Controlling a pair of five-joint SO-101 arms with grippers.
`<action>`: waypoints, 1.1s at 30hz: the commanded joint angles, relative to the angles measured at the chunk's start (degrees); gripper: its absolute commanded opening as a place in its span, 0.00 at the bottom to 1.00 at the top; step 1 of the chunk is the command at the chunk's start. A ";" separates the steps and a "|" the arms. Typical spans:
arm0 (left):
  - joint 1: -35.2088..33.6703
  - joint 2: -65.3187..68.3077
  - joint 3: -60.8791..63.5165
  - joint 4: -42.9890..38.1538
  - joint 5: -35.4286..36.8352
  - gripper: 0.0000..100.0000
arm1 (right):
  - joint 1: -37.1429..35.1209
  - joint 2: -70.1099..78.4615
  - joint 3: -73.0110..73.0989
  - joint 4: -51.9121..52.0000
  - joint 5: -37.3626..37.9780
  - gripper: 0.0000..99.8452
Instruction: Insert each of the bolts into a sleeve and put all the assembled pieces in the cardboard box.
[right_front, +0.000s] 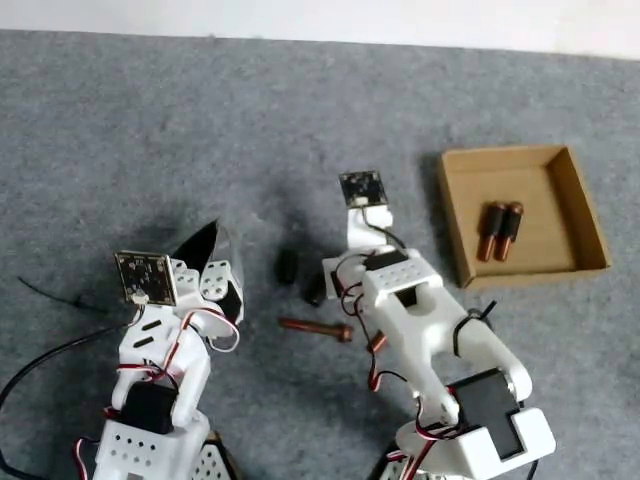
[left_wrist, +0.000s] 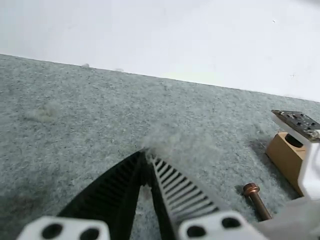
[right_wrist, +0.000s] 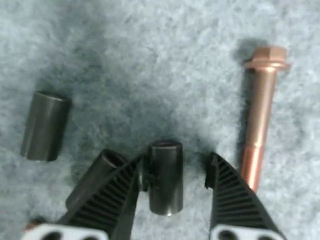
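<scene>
Table (right_front: 120, 130): grey felt surface, its far edge meeting a white wall (left_wrist: 150, 30). There is open felt ahead of both arms.

Cardboard box (right_front: 545, 185): on the right arm's side, well apart from the loose parts. It holds two assembled pieces (right_front: 499, 231) lying side by side.

Bolt (right_front: 315, 327): lies loose between the arms.

Left gripper (left_wrist: 148, 158): fingertips closed together, holding nothing, over bare felt.

Right gripper (right_wrist: 176, 160): wide, straddling a lying sleeve (right_wrist: 165, 177). Its wrist view discloses a second sleeve (right_wrist: 95, 180) just beside one finger and a third sleeve (right_wrist: 45, 126) lying apart.
</scene>
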 joint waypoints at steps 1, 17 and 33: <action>-0.40 -0.22 1.10 0.18 -0.62 0.01 | -0.22 -1.01 0.22 1.45 -0.26 0.18; -0.40 -0.22 1.10 0.18 -0.62 0.01 | -0.13 -0.57 0.13 1.45 0.09 0.01; -0.40 -0.22 1.10 0.18 -0.62 0.01 | 3.91 -25.98 14.02 -6.55 10.20 0.00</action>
